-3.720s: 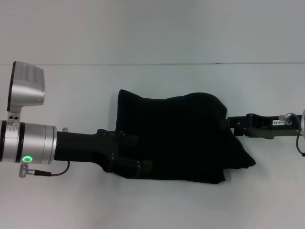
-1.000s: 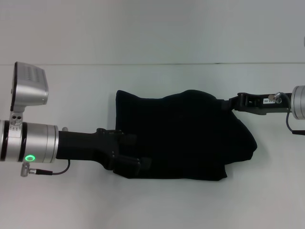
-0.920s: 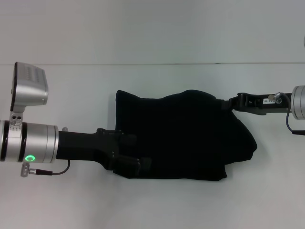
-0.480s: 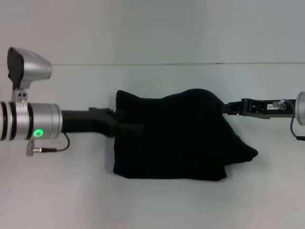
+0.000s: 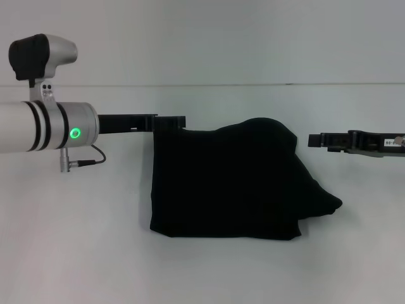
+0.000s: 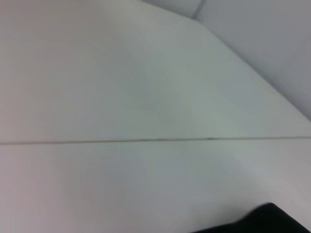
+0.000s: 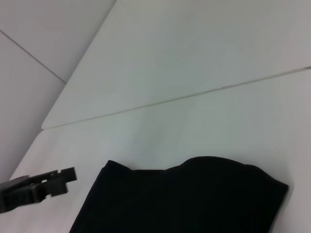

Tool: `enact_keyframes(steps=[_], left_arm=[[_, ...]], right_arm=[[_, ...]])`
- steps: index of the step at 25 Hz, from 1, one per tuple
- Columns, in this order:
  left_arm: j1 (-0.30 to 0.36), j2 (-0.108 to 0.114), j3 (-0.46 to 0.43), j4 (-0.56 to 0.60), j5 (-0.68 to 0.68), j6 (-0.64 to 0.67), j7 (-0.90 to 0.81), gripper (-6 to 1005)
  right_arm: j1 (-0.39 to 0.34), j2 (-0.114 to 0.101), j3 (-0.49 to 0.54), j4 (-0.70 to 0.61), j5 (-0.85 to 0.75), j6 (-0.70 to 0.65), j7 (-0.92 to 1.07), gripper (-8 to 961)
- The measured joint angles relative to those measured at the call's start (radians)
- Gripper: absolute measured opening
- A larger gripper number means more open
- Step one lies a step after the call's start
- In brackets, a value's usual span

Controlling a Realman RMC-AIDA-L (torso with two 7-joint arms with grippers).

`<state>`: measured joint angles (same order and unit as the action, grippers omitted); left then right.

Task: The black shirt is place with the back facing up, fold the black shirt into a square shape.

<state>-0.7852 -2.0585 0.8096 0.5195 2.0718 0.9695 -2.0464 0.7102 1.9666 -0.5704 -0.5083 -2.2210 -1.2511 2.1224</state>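
The black shirt (image 5: 228, 183) lies folded into a rough rectangle in the middle of the white table, with a rumpled bulge at its right front corner. No lettering shows on it. My left gripper (image 5: 177, 120) hovers by the shirt's far left corner; the right wrist view shows this left gripper (image 7: 43, 188) a short way apart from the shirt (image 7: 184, 199). My right gripper (image 5: 313, 140) is out to the right of the shirt, with bare table between them. Only a dark corner of the shirt (image 6: 265, 221) shows in the left wrist view.
The white table (image 5: 95, 266) extends on all sides of the shirt. A thin seam (image 5: 253, 84) runs across it behind the shirt. The table's far left edge (image 7: 73, 73) shows in the right wrist view.
My left arm moved off the shirt's front left edge and swung back to its far left corner. My right gripper drew away from the shirt's right side.
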Motion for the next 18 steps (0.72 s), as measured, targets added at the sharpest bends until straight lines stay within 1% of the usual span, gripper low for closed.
enact_keyframes(steps=[4, 6, 11, 18], left_arm=[[-0.049, 0.014, 0.002, -0.096, 0.011, -0.084, -0.039, 950], [-0.070, 0.016, 0.003, -0.135, 0.026, -0.112, -0.041, 950], [-0.083, 0.000, 0.003, -0.159, 0.043, -0.166, -0.043, 950], [-0.087, -0.005, 0.003, -0.173, 0.042, -0.183, -0.048, 949]], right_arm=[[-0.005, -0.005, -0.003, -0.004, 0.000, -0.008, 0.001, 765], [-0.005, -0.007, -0.006, -0.005, -0.002, -0.008, 0.002, 817], [-0.004, -0.008, -0.008, -0.005, -0.004, -0.009, 0.000, 815], [-0.006, -0.008, -0.011, -0.006, -0.010, -0.011, -0.003, 812]])
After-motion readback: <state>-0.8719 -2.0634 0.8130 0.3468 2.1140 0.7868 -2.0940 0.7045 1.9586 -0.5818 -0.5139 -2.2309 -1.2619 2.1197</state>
